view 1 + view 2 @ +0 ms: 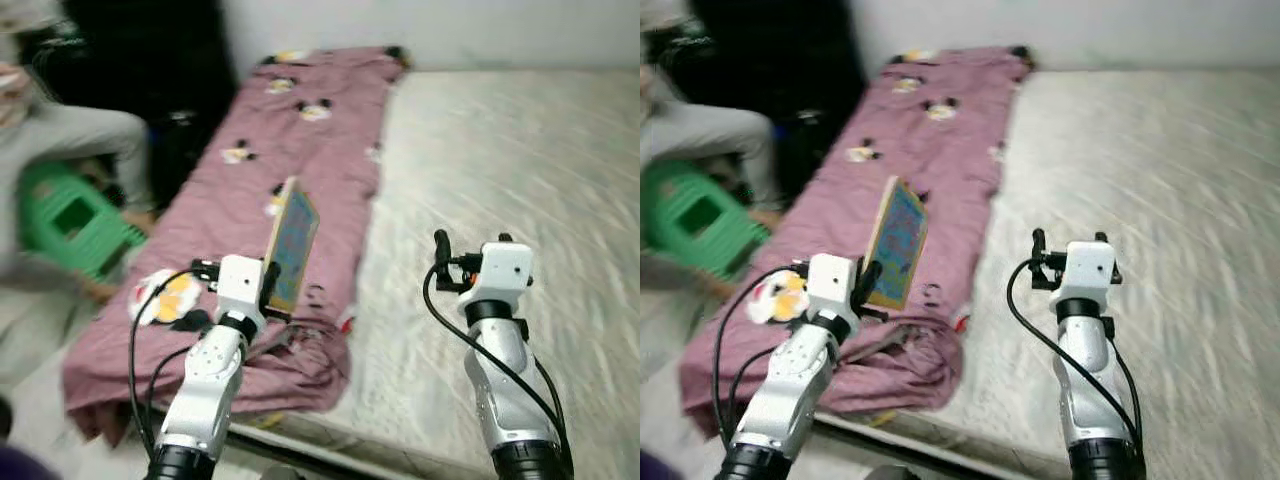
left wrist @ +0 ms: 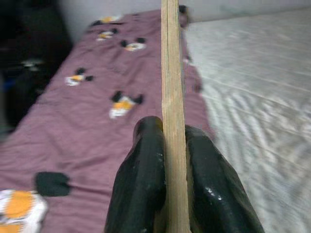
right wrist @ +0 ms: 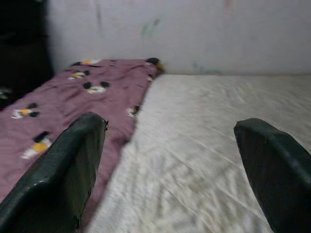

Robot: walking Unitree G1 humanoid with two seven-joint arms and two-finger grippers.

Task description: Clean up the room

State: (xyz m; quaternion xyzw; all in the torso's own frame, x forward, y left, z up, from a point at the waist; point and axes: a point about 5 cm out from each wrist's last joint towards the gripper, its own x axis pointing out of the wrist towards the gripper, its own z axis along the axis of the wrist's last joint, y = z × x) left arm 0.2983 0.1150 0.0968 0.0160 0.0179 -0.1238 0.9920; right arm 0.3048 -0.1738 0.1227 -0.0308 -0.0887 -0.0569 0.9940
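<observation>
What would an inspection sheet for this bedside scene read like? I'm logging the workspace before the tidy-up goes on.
Surface: bed with a bare whitish mattress; a mauve cartoon-print blanket lies along its left side, bunched at the near end.
Job's things: a thin flat wooden board with a colourful face, held upright on edge over the blanket.
Clutter: green plastic stool on the floor left of the bed.
Grippers: left gripper shut on the board; right gripper open, over the mattress, holding nothing.
Cables: black cables loop along both arms.
Surroundings: pale wall behind the bed; a person in grey, blurred, beside the stool.
</observation>
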